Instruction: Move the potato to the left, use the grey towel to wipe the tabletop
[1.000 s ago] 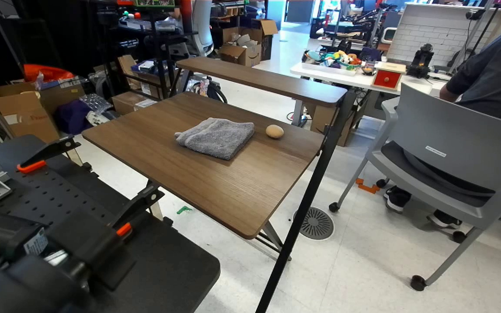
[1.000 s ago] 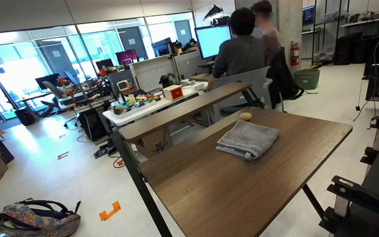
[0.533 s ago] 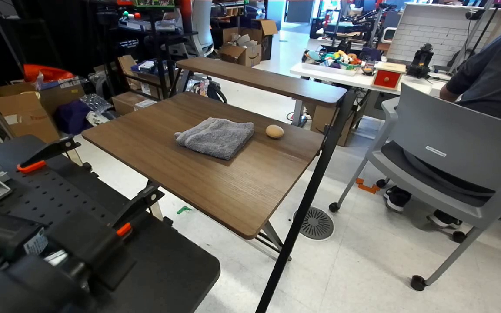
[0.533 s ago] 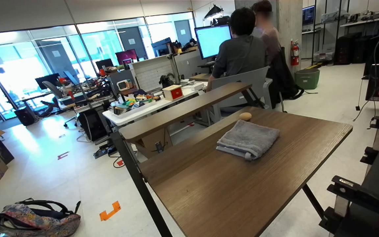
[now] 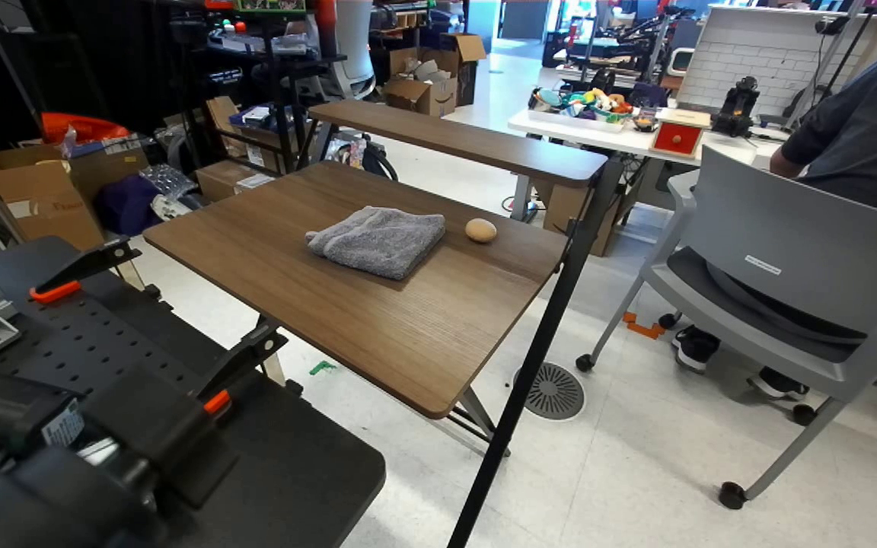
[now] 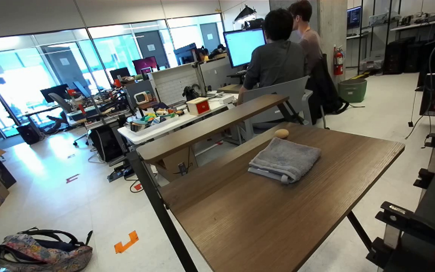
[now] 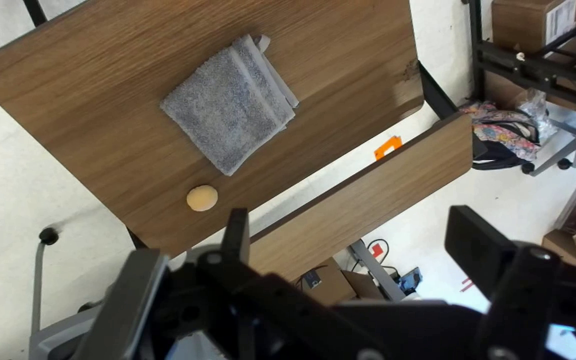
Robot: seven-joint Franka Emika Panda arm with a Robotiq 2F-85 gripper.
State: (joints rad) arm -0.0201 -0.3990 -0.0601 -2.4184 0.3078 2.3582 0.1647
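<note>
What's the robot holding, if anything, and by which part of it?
Nothing: its hand is open, and the towel and potato both lie on the table.

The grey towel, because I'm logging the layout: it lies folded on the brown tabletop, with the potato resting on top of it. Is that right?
Not quite: the potato is not on top of the grey towel. The wrist view shows it beside the towel, with bare wood of the tabletop between them. The towel does lie folded on the brown tabletop.
</note>
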